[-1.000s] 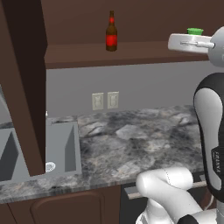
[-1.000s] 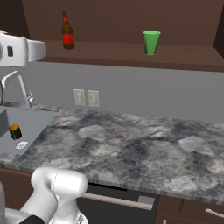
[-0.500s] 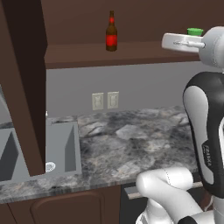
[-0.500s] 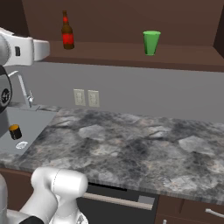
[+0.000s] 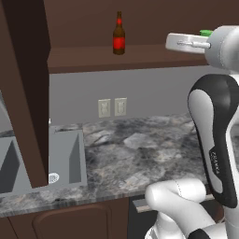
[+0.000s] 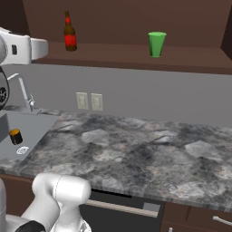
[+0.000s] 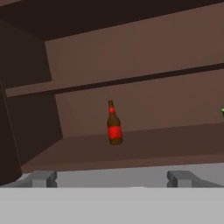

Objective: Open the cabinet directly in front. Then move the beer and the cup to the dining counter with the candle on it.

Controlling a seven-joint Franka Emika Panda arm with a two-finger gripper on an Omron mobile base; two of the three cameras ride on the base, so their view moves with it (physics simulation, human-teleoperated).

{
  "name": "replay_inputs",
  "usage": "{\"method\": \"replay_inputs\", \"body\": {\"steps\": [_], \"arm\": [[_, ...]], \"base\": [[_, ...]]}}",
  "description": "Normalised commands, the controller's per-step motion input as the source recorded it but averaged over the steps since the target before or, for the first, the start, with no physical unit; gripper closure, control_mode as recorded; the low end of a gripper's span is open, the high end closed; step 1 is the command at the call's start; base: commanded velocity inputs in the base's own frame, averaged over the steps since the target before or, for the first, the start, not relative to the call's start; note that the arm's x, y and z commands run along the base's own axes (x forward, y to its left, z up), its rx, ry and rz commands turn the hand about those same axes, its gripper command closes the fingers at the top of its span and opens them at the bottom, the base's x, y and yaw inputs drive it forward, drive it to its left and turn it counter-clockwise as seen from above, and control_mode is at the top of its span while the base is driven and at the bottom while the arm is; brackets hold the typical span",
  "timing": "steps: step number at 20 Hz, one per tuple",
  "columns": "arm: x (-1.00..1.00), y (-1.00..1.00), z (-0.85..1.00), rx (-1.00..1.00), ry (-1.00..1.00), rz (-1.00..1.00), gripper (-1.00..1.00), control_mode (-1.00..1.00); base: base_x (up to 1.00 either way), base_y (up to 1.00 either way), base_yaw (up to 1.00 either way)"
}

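The cabinet (image 6: pixel 136 18) stands open, its door (image 5: pixel 25 93) swung out at the left edge of the left base view, hanging over the sink (image 5: pixel 42 161). On the shelf (image 6: pixel 136 58) inside, the beer (image 6: pixel 69 32) stands upright toward the left, red label facing out. The cup (image 6: pixel 157 44) stands upright on the same shelf, well apart to the beer's right. In the left base view the beer (image 5: pixel 119 35) shows clear on the shelf, while just the cup's green rim (image 5: pixel 206 32) peeps above the arm's white wrist. In the hand view the beer (image 7: pixel 114 124) sits near the middle, well off, and a sliver of green cup (image 7: pixel 222 112) shows at the right edge.

The gripper (image 7: pixel 113 178) is raised to shelf height and aimed at the beer; its jaws stand wide apart, with nothing between them, touching nothing.

Below the cabinet lies the grey marbled bench (image 6: pixel 136 154), with two pale wall sockets (image 6: pixel 89 100) behind it. A faucet (image 6: pixel 22 90) rises by the sink, and a small black-and-orange cylinder (image 6: pixel 16 136) stands in the basin.
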Motion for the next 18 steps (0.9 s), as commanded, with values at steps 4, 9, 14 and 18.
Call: {"method": "replay_inputs", "body": {"steps": [4,9,14,18], "arm": [[0.18,0.00,0.00,-0.03,0.00,0.00,-1.00,-1.00],[0.27,0.00,0.00,-0.03,0.00,0.00,-1.00,-1.00],[0.24,0.00,0.00,-0.02,0.00,0.00,-1.00,-1.00],[0.33,0.00,0.00,0.00,0.00,0.00,-1.00,-1.00]], "base": [[0.00,0.00,0.00],[0.00,0.00,0.00],[0.00,0.00,0.00],[0.00,0.00,0.00]]}}
